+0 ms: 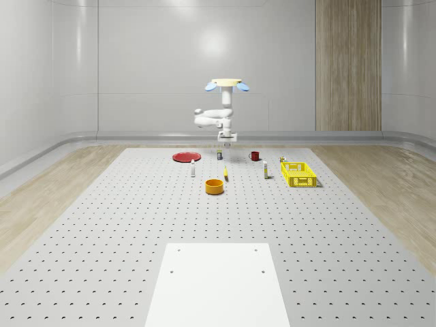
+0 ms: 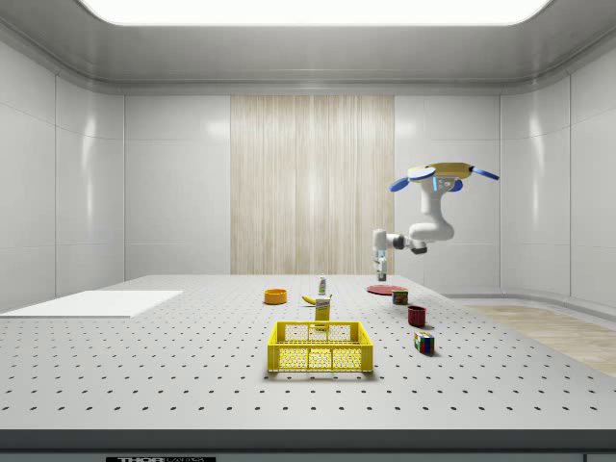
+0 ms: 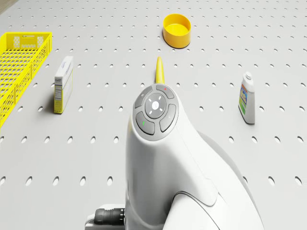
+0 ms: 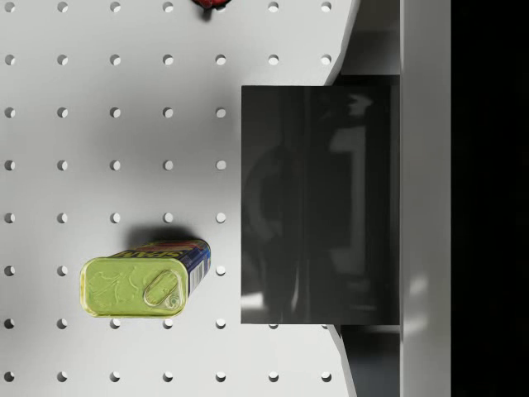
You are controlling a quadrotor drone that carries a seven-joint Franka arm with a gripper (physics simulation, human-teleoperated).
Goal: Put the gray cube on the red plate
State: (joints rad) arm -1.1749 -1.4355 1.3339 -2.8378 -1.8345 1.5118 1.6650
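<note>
The gray cube (image 4: 318, 203) is dark and glossy and sits between my fingers, close under the wrist camera and well above the table. My gripper (image 1: 227, 142) is shut on it. The drone (image 1: 227, 85) hovers over the far part of the perforated table, with the arm hanging below it (image 2: 382, 268). The red plate (image 1: 185, 157) lies flat on the table, to the whole-scene view's left of the gripper; in the side view the red plate (image 2: 385, 288) lies just under the gripper. A green-topped can (image 4: 145, 285) lies on the table below the cube.
Near the plate stand the can (image 1: 219, 155) and a red mug (image 1: 254, 156). Closer to the front are an orange bowl (image 1: 214, 186), a banana (image 3: 159, 71), a small bottle (image 1: 193, 169) (image 1: 265, 170), a box (image 3: 63, 84) and a yellow crate (image 1: 298, 174). A white sheet (image 1: 216, 283) lies at the front edge.
</note>
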